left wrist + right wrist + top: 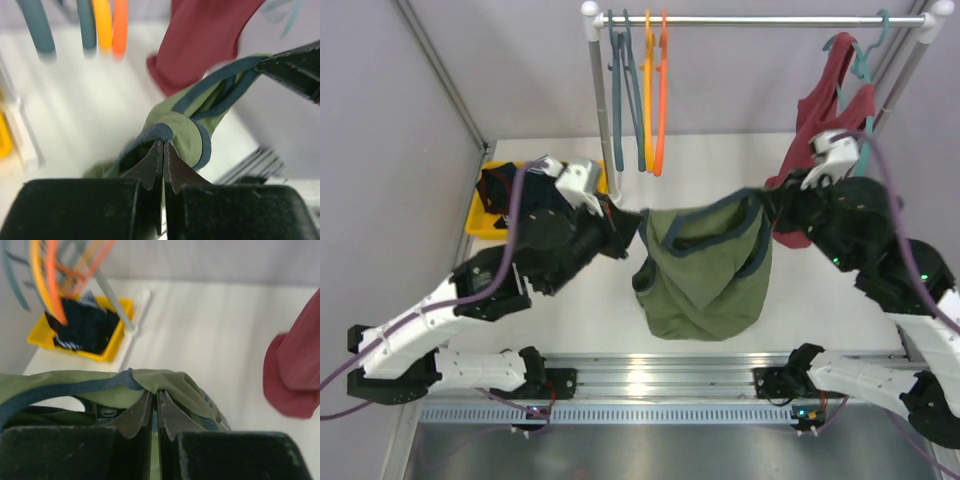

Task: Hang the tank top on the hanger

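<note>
The olive-green tank top (705, 275) with navy trim hangs in the air between both arms, its lower part drooping toward the table. My left gripper (632, 230) is shut on its left strap; in the left wrist view the jaws (164, 145) pinch the navy-edged fabric (185, 132). My right gripper (767, 207) is shut on the right strap, and the right wrist view has green cloth (165, 382) draped over the closed gripper (156, 394). The reddish-orange hanger (661, 90) hangs on the rail at the back, apart from the top.
A rail (760, 19) at the back carries teal-grey hangers (617, 90), a yellow-orange hanger (647, 90) and a dark red tank top (825, 110) on the right. A yellow bin (485, 215) with a dark striped garment sits back left. The rail's white post (600, 100) stands behind my left gripper.
</note>
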